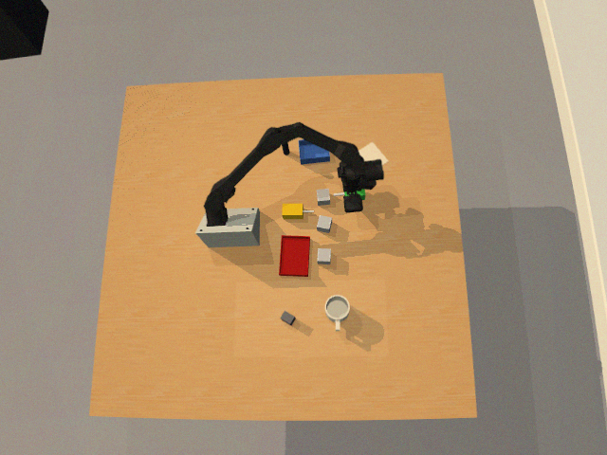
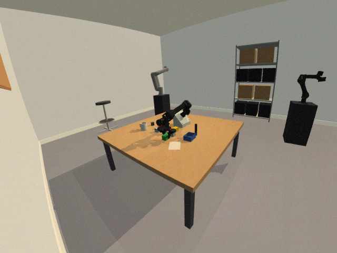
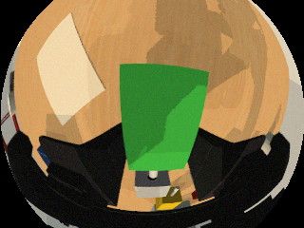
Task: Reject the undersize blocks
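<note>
My gripper [image 1: 354,194] [image 3: 155,123] is shut on the green gauge [image 1: 361,194] [image 2: 165,136] [image 3: 152,104], low over the table. Its pin [image 1: 339,194] [image 3: 153,174] points toward the robot's base, at the nearest steel block [image 1: 322,194] [image 3: 152,191]. In the top view a small gap shows between pin tip and block. A second steel block [image 1: 323,223] sits slightly turned in the middle of the row. A third steel block [image 1: 323,255] sits beside the red tray [image 1: 294,256], which is empty. The holes cannot be made out.
A yellow gauge [image 1: 292,210] [image 3: 170,207] lies between base and blocks, pin toward them. A blue bin [image 1: 314,152] [image 2: 189,136], a black post [image 1: 285,148] [image 2: 196,129] and a pale sheet [image 1: 374,154] [image 3: 68,66] are on one side; a mug [image 1: 337,307] and dark block [image 1: 287,318] on the other.
</note>
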Motion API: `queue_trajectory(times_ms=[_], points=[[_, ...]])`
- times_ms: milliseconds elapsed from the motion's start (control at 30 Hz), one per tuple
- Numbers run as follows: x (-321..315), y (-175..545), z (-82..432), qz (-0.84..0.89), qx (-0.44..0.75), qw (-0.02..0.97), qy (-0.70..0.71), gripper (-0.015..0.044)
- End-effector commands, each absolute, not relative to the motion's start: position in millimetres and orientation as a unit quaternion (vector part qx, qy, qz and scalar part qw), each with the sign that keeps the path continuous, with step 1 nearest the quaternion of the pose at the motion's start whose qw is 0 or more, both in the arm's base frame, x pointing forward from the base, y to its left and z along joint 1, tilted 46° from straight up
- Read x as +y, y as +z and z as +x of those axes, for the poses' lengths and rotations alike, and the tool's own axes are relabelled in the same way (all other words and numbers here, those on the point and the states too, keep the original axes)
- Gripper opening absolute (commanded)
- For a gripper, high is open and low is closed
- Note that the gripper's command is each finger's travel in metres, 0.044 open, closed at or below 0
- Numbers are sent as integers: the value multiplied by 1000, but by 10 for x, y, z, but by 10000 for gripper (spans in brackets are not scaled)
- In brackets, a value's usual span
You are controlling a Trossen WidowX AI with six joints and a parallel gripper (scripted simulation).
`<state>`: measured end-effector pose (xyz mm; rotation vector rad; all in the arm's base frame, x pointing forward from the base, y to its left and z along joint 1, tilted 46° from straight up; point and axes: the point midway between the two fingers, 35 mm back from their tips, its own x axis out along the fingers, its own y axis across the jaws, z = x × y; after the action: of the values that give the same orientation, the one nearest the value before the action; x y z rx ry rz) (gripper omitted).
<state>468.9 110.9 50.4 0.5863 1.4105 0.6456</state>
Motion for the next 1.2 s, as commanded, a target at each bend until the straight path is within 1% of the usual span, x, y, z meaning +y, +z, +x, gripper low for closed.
queue_trajectory(times_ms=[0, 1167], points=[[1148, 473, 4701, 263, 627, 675, 287, 0], [1157, 477, 4611, 264, 625, 677, 286, 0]])
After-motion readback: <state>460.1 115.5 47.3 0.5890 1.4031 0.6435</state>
